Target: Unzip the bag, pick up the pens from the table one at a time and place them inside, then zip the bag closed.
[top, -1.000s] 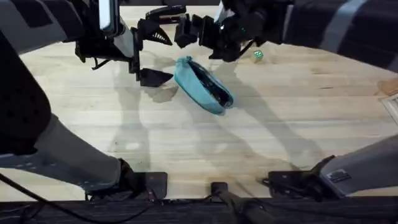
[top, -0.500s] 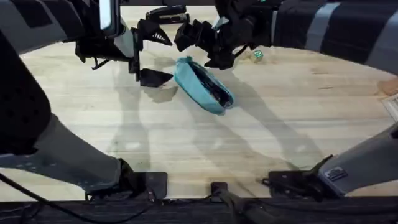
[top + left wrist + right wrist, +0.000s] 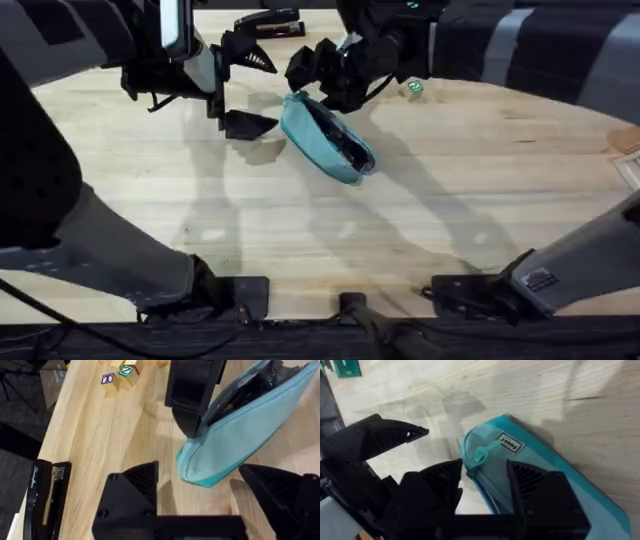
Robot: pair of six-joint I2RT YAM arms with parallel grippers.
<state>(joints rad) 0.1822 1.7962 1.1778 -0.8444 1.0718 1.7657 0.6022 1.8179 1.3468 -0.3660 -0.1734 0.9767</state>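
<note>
Bag (image 3: 327, 137) lies with its long axis running away from the right gripper (image 3: 482, 472), whose parted fingers straddle its pull-tab end; left gripper (image 3: 200, 492), also spread, waits just beside.

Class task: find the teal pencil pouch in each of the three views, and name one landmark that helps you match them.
Overhead: teal pencil pouch lies upper centre, slanting.
Left wrist: upper right, its end beyond the left gripper.
Right wrist: centre to lower right, its white label showing.
Shared landmark: black stapler, at the table's far edge overhead, lower left in the left wrist view.

Left gripper (image 3: 238, 88) open, extended far forward – right gripper (image 3: 318, 78) closing, reaching across beside it
</note>
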